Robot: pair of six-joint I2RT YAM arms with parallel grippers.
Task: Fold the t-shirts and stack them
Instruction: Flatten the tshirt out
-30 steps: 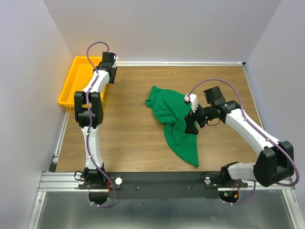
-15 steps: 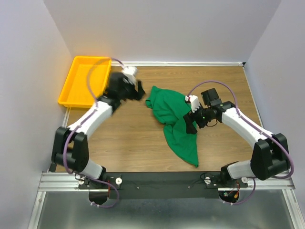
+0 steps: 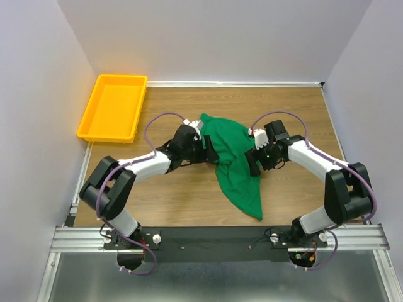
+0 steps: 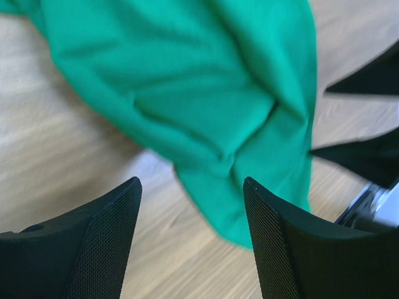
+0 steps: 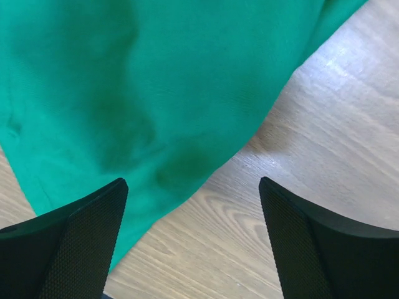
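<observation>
Two grippers flank a plain emerald-green cotton t-shirt [image 3: 236, 170] lying crumpled on the wood, both with fingers spread and neither holding it.

Nearest the arm bases, the shirt's long tail trails below and between the two grippers across the wooden table [image 3: 170, 189]. The left gripper [image 4: 192, 187] hangs low, its black mesh-faced fingers [image 4: 100, 237] apart with nothing between them. The shirt's bunched edge lies just ahead of their tips, with bare wood beneath. The right gripper [image 5: 193, 184] stands wide open at the opposite edge — green cloth ahead of one finger, bare wood ahead of the other. Well beyond the left gripper, toward the far left corner, sits a yellow rectangular plastic tray [image 3: 94, 131], well apart from the shirt.
</observation>
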